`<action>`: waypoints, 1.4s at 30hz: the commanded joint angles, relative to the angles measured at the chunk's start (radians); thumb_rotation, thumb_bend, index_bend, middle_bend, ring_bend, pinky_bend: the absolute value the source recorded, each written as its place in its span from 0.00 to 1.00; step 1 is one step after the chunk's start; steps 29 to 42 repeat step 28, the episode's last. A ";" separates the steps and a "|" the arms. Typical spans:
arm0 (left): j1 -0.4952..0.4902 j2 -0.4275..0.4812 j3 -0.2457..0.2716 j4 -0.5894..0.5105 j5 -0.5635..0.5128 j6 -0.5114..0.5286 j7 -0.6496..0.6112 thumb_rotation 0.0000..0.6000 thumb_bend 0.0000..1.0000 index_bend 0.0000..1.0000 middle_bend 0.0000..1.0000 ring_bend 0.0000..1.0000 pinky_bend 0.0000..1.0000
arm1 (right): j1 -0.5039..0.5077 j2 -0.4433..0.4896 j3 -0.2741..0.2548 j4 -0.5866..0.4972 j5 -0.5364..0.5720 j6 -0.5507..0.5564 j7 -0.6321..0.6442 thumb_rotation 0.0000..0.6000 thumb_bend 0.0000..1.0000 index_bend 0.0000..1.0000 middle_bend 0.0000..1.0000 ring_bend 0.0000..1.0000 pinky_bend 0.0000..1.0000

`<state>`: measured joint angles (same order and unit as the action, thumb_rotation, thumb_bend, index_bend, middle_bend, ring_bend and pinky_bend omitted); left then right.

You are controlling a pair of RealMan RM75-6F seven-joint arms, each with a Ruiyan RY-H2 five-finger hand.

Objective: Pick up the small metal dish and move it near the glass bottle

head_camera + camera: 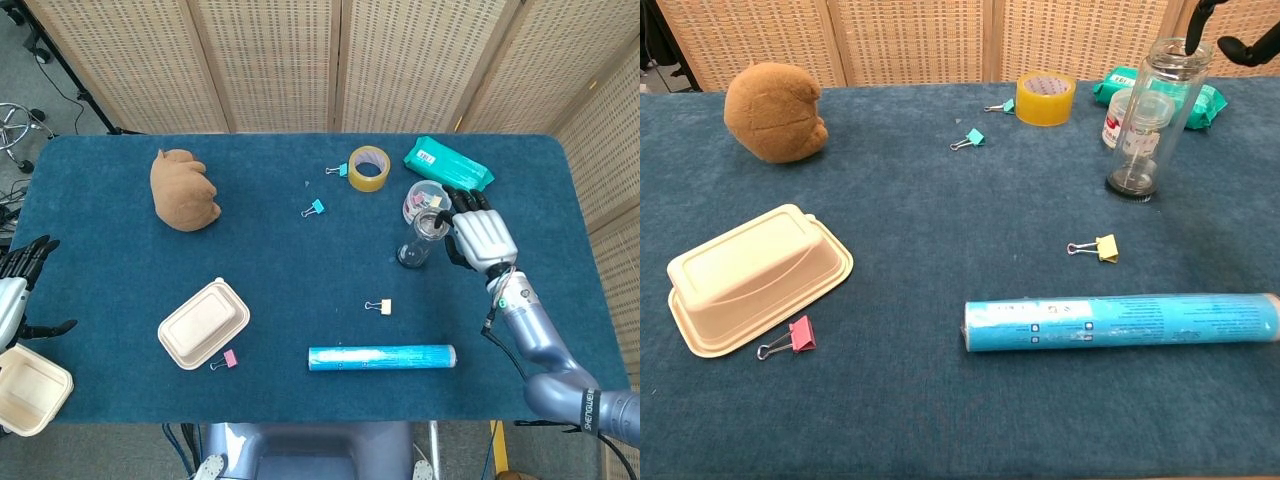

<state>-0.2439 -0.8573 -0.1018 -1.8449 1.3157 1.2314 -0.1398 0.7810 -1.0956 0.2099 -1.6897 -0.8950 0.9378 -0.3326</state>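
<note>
The clear glass bottle (421,238) (1150,112) stands upright on the blue table at the right. My right hand (482,237) hovers just right of it, above the bottle's top, fingers apart and holding nothing. Only its dark fingertips (1196,20) show at the chest view's top right corner. At the far left, over the table's edge, my left hand (17,288) is empty with fingers spread. No small metal dish shows plainly in either view; a dark ring (1132,184) sits at the bottle's base.
Right behind the bottle are a small clear jar (424,200), a green packet (448,166) and a yellow tape roll (368,167). A blue tube (381,357), a yellow clip (380,306), a foam box (204,323) and a brown plush (183,189) lie elsewhere.
</note>
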 commanded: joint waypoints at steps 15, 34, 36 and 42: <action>0.025 0.001 0.016 -0.007 0.012 0.030 0.015 1.00 0.00 0.00 0.00 0.00 0.00 | -0.278 0.082 -0.104 -0.013 -0.443 0.395 0.159 1.00 0.01 0.00 0.00 0.00 0.00; 0.080 -0.033 0.041 -0.010 0.020 0.110 0.096 1.00 0.00 0.00 0.00 0.00 0.00 | -0.542 -0.043 -0.212 0.179 -0.531 0.604 0.321 1.00 0.00 0.00 0.00 0.00 0.00; 0.080 -0.033 0.041 -0.010 0.020 0.110 0.096 1.00 0.00 0.00 0.00 0.00 0.00 | -0.542 -0.043 -0.212 0.179 -0.531 0.604 0.321 1.00 0.00 0.00 0.00 0.00 0.00; 0.080 -0.033 0.041 -0.010 0.020 0.110 0.096 1.00 0.00 0.00 0.00 0.00 0.00 | -0.542 -0.043 -0.212 0.179 -0.531 0.604 0.321 1.00 0.00 0.00 0.00 0.00 0.00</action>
